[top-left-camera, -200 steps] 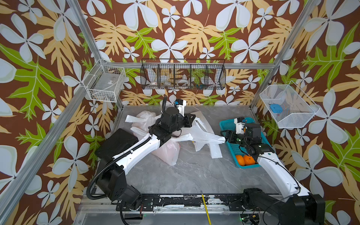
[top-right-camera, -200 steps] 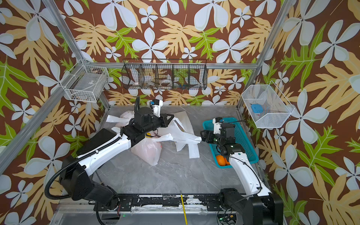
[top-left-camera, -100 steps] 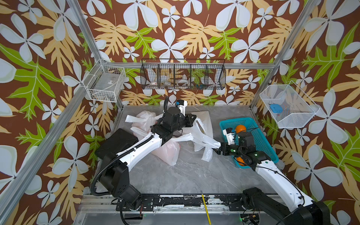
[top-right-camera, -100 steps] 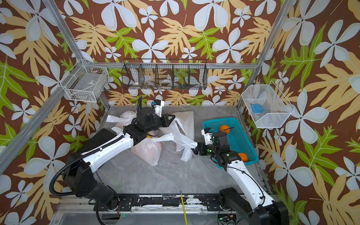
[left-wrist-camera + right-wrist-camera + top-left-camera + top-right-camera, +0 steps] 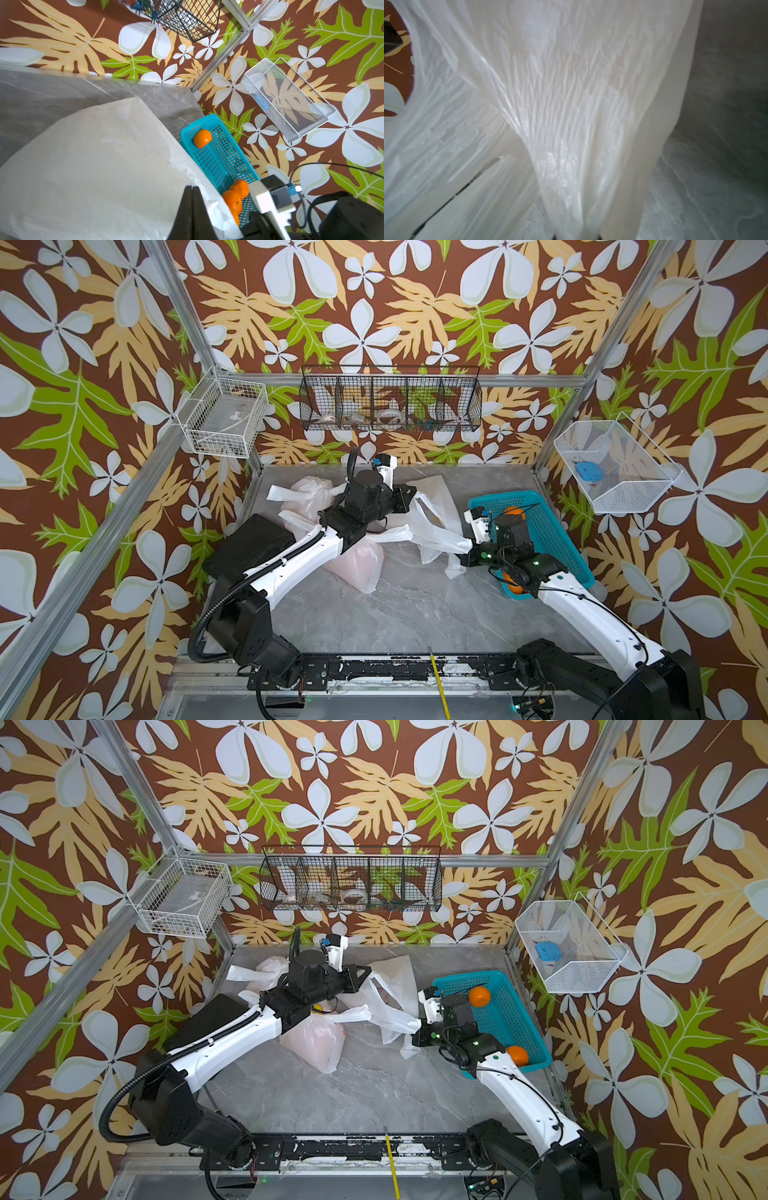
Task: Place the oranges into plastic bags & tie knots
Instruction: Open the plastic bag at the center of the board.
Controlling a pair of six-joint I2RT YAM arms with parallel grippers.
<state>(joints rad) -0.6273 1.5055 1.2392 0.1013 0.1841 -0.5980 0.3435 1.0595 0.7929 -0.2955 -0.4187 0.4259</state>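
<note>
Between the arms on the worktop [image 5: 395,614] | plastic bag [image 5: 434,497] (mouth slack) | left gripper [image 5: 410,493] jaws clamped on its rim, right gripper [image 5: 465,558] jaws on a handle | step: opening bag | next: spread it, load oranges [image 5: 478,996] from basket [image 5: 505,1011]

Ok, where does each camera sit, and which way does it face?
Top views: high at the front, looking down toward the back wall; left arm, left gripper, right arm, right gripper, the loose bag, teal basket.
Left wrist: on the left arm, looking past its shut jaws over the bag to the oranges in the basket.
Right wrist: on the right arm, close on bag plastic pinched in its jaws.
Shared: top and left wrist views both show basket, bag.
</note>
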